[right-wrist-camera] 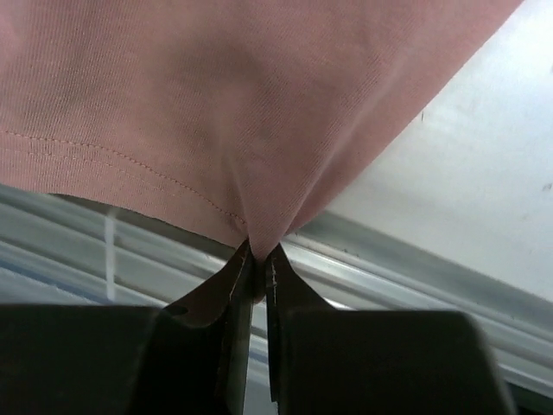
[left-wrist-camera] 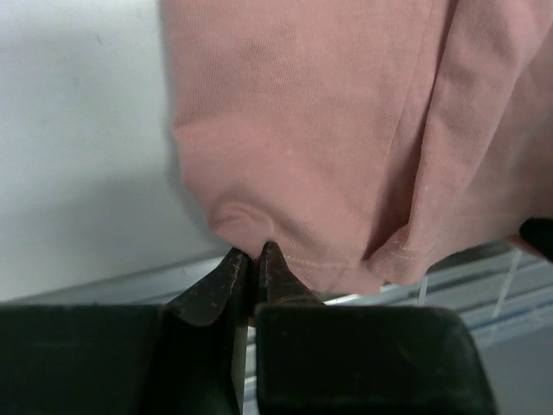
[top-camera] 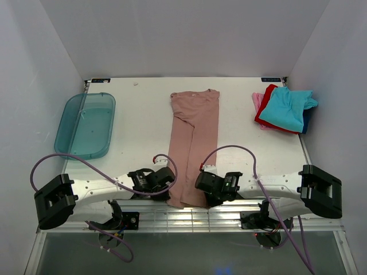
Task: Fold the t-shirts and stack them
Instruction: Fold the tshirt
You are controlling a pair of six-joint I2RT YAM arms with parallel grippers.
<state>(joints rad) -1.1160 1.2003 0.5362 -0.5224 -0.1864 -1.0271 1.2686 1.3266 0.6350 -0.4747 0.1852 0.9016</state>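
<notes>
The dusty-pink t-shirt (top-camera: 195, 143) lies as a long folded strip down the middle of the worktop (top-camera: 143, 114), hem at the near edge. Each hem corner is pinched by a mere sliver of cloth; it may slip free when lifted, or only one layer may come. The left arm (top-camera: 97, 188) and right arm (top-camera: 275, 184) lie low, reaching inward, jaws closed on those corners.

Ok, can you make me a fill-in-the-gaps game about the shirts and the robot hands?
1. The left gripper and right gripper are both shut on the long ____ shirt.
2. The pile's top shirt is ____.
3. The tray sits on the table's ____ side.

Missing words: pink; turquoise; left.
</notes>
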